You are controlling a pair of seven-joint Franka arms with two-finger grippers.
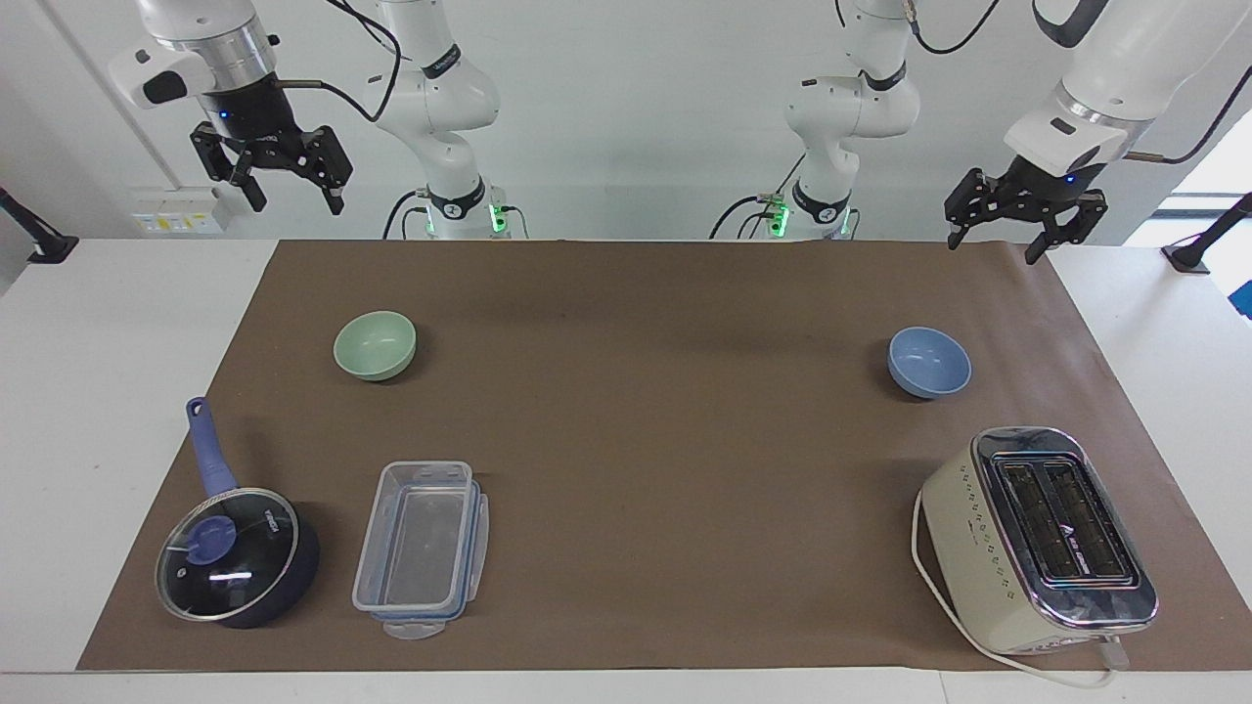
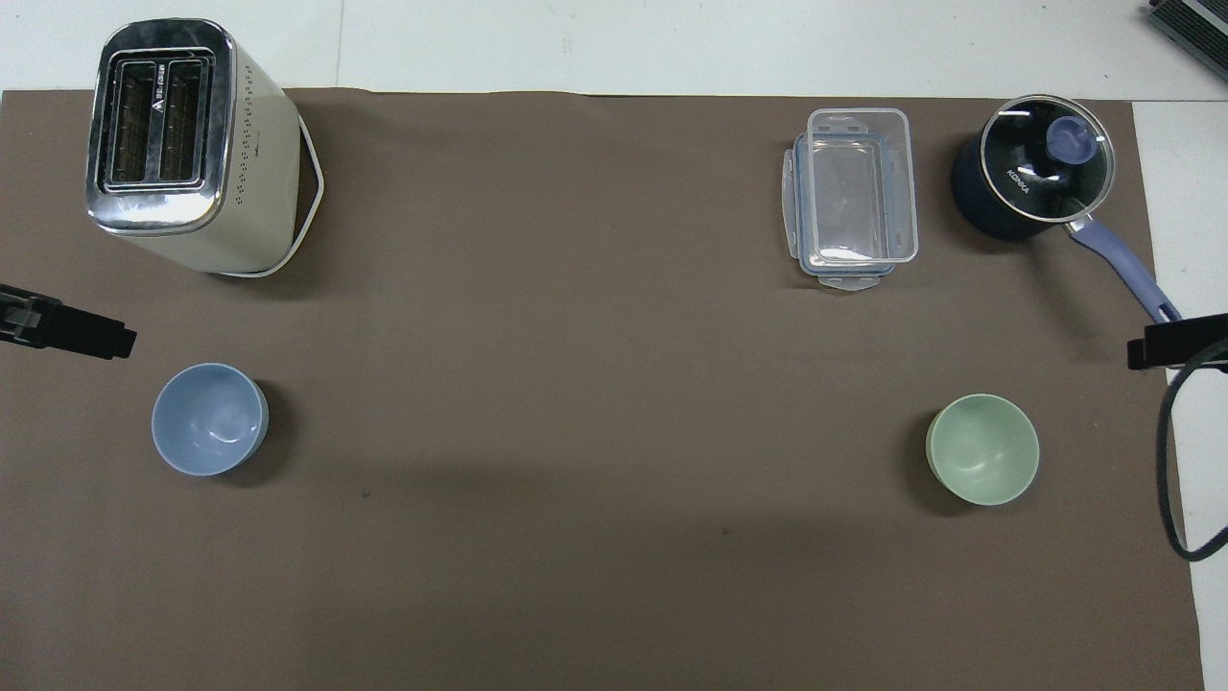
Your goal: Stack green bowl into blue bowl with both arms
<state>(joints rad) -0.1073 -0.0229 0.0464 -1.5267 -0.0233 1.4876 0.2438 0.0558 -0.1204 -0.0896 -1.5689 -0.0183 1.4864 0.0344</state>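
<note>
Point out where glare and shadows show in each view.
Facing view: glare streaks on the saucepan's glass lid and the toaster's chrome top; soft shadows beside the green bowl and blue bowl. Overhead view: small highlights inside both bowls, reflections on the clear container.

Toaster (image 1: 1039, 541) upright on brown mat (image 1: 636, 440), left arm's end. Clear container (image 1: 421, 536) beside lidded saucepan (image 1: 238, 557), right arm's end; saucepan handle points toward the robots. White table (image 1: 98, 391) underneath.

Green bowl (image 1: 375, 344) and blue bowl (image 1: 928, 362) (well apart).
</note>
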